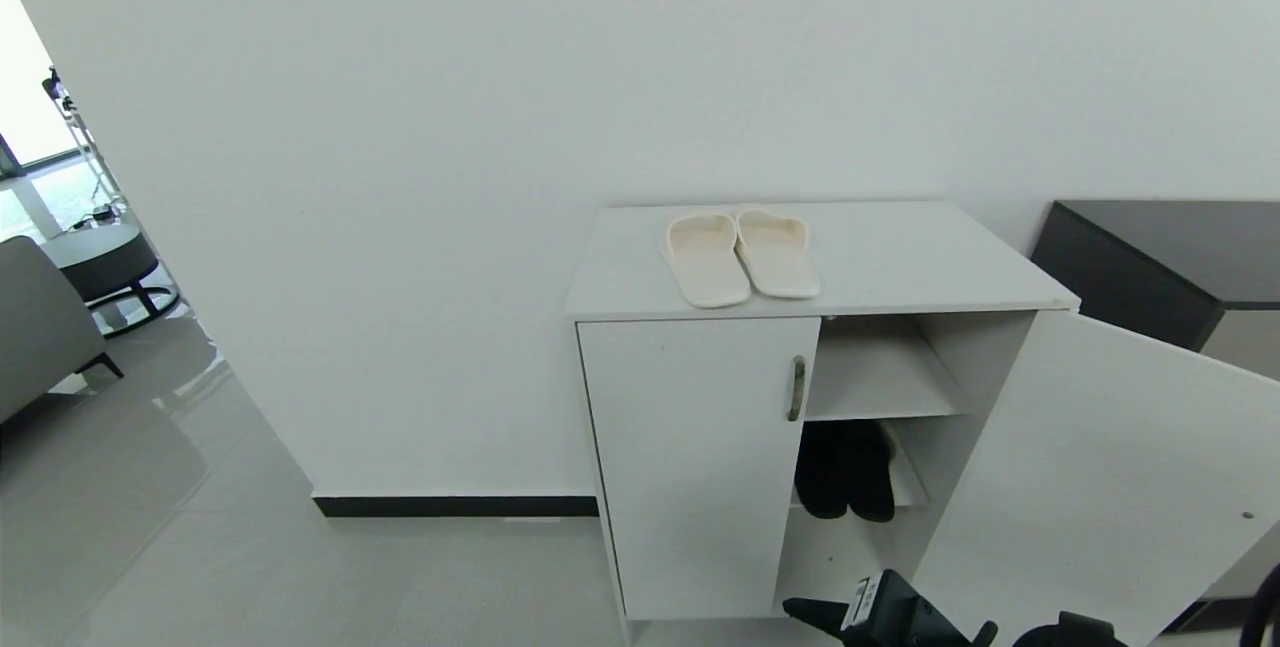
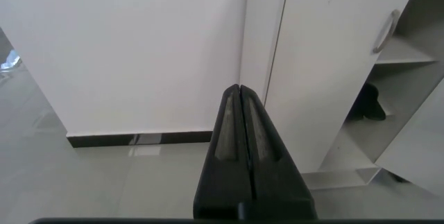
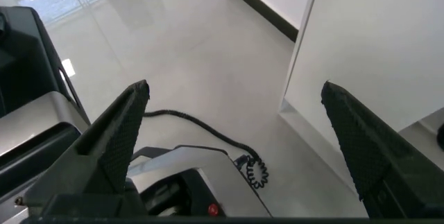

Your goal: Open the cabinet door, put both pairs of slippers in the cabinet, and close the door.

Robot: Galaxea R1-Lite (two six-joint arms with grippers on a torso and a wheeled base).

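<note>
Cabinet (image 1: pixel 900 262) bears one cream pair (image 1: pixel 762 257), holds one black pair (image 1: pixel 845 472); left tool (image 2: pixel 240 93) clenched, right tool (image 3: pixel 236 91) released.

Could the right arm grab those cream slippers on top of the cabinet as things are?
Probably yes. The cream slippers lie bare on the cabinet top, nothing over or beside them, and the right gripper is open. It sits low by the floor, so it must rise first.
</note>
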